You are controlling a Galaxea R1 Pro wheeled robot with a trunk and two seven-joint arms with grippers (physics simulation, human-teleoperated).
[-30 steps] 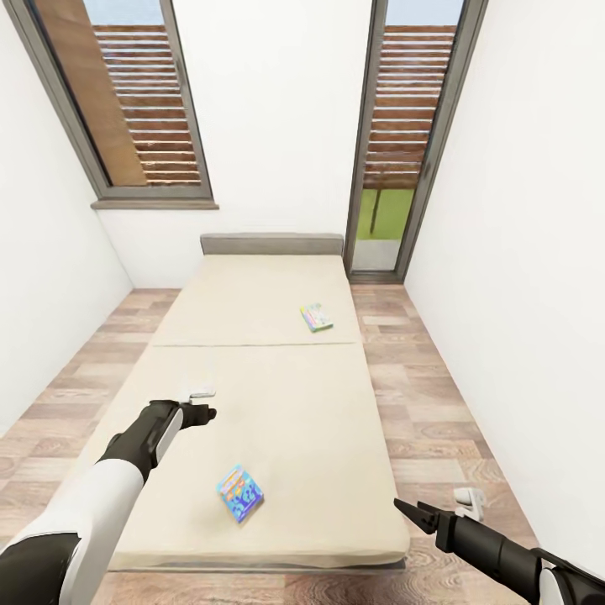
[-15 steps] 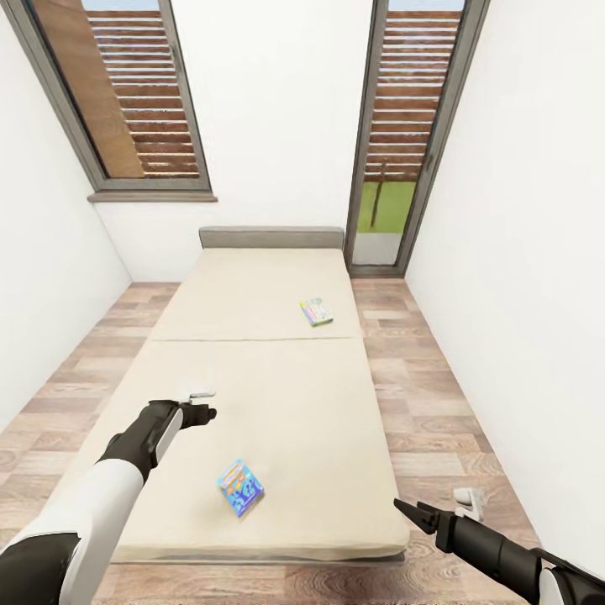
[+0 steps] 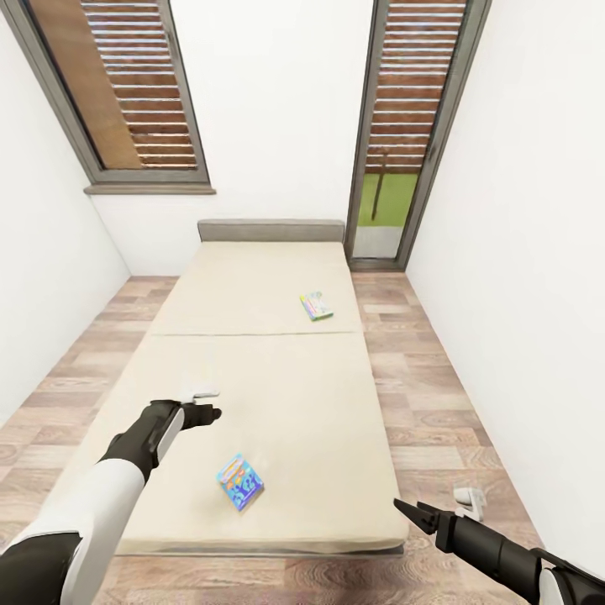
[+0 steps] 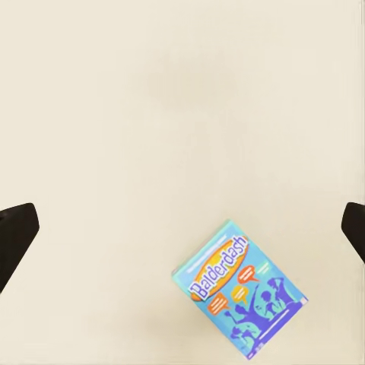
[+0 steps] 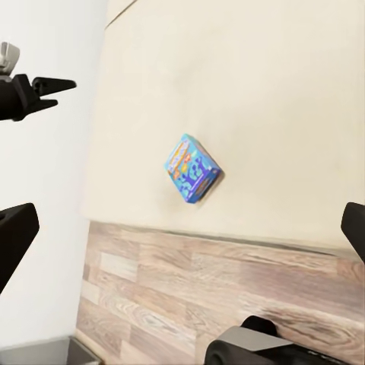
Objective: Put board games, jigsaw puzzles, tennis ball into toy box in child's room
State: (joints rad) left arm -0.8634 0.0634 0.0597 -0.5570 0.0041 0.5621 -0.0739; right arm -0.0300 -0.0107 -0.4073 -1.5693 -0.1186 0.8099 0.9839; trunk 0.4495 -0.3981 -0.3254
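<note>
Two board games lie on the cream bed. A blue box reading "Balderdash" rests near the bed's foot; the left wrist view shows it as a blue box, the right wrist view as a blue box. A green-white box lies on the far panel toward the right edge. My left gripper hovers over the bed, left of and beyond the blue box, fingers spread wide. My right gripper hangs over the floor off the bed's right foot corner, open.
Wood-plank floor runs along both sides of the bed. White walls close in left and right. A slatted window and a glass door stand behind the grey headboard.
The whole picture has shifted a little, so the bed and both boxes sit slightly higher in view. Both arms hold the same pose.
</note>
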